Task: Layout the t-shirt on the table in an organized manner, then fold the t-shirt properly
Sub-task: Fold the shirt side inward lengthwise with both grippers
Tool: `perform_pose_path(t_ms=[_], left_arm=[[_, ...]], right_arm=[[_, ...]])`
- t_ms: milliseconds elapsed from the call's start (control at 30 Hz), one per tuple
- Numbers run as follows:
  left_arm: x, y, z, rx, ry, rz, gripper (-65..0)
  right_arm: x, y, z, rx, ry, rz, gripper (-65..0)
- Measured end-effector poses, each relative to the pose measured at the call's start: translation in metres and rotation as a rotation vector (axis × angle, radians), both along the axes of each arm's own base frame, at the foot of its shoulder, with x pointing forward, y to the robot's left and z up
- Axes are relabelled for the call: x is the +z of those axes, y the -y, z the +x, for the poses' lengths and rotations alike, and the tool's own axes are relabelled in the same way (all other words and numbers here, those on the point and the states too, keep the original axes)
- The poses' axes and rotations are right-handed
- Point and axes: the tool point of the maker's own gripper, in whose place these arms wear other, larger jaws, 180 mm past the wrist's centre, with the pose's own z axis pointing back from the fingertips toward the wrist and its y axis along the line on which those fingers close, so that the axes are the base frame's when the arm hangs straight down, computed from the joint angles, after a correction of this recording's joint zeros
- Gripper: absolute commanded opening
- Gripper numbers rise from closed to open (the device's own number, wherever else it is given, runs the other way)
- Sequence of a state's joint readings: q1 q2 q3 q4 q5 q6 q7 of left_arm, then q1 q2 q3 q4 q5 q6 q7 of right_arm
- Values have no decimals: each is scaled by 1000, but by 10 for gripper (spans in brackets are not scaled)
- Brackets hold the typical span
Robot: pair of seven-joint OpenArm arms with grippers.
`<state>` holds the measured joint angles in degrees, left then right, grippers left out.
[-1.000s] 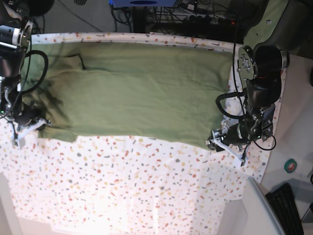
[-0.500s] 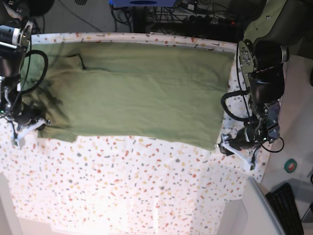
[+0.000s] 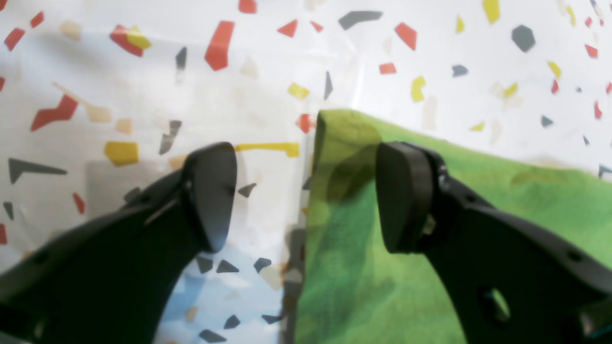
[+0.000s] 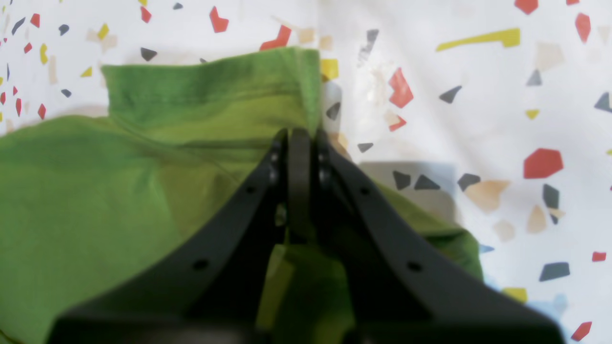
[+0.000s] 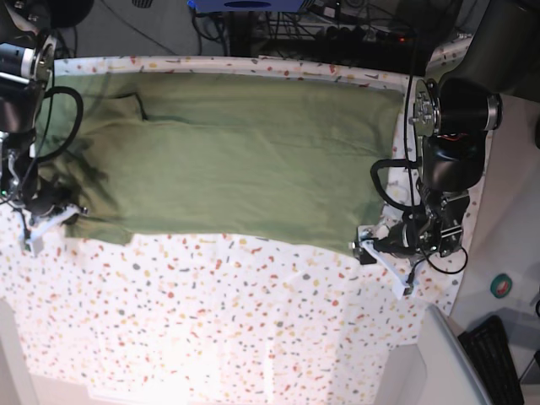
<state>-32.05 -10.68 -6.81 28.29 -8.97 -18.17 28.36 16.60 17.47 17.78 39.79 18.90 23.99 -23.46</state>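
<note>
T-shirt (image 5: pixel 228 160) lay flat on desk (image 5: pixel 211 329); my right pincer (image 4: pixel 301 136) gripped its corner, left pincer (image 3: pixel 306 191) gaped over the other, risking an uneven, skewed fold.

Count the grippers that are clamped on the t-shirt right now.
1. The right gripper is shut on the t-shirt at a corner on the base view's left. The left gripper stands open astride the opposite corner, pinching nothing.
</note>
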Motion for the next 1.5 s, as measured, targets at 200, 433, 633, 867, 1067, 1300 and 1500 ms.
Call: perform_pose_path(t_ms=[200,433,633,867,1067,1300,1500], left_arm=[[-1,15,2,-13,8,-20,-217],[-6,22,-1,-10,18,-34,-441],[-13,20,-1,43,109,-70,-650],[-6,21,-2,-2,63,-39,-650],[20,4,-7,29,89,-90,-650],[30,-4,-7,40,95,-108,-650],[25,-3,-13,38,84,-108,-650]], right_arm=[[0,1,0,0,-1,-2,-650],[0,1,0,0,-1,-2,-650],[5,2,7,-11,47,-7,-650],[30,6,38,-34,177,-21,-650],[43,11,50,-47,254,-37,-650],[50,11,58,-50,277,-36,-650],[59,4,70,-9,290,-51,-650]])
